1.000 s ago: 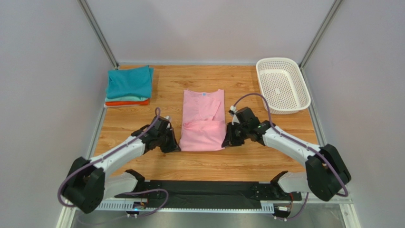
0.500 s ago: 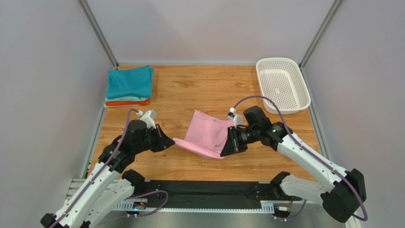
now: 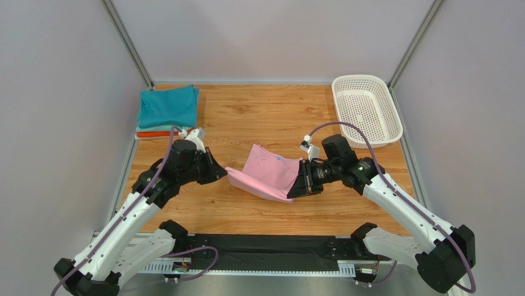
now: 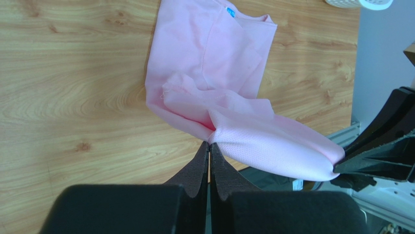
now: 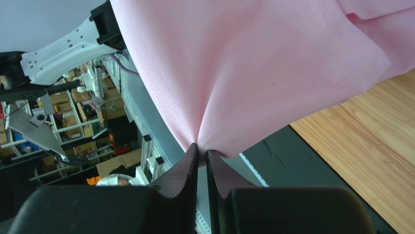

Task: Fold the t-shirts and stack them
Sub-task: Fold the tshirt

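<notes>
The pink t-shirt (image 3: pixel 266 171) is partly folded and lifted at its near end above the table's middle; its far end with the blue neck label still lies on the wood. My left gripper (image 3: pixel 225 174) is shut on its near left corner, seen in the left wrist view (image 4: pixel 209 144) pinching the pink t-shirt (image 4: pixel 214 73). My right gripper (image 3: pixel 297 187) is shut on its near right corner, seen in the right wrist view (image 5: pixel 200 148) with the pink t-shirt (image 5: pixel 243 68) hanging in front. A folded stack with a teal t-shirt (image 3: pixel 167 106) on top, mint and orange beneath, lies at the back left.
A white perforated basket (image 3: pixel 366 111) stands at the back right corner. Side walls and metal frame posts bound the wooden table (image 3: pixel 259 111). A black strip (image 3: pixel 265 245) runs along the near edge between the arm bases.
Both grippers took hold of the shirt's near corners and raised them off the table. The near end now hangs between them, carried slightly toward the back; both arms rose.
</notes>
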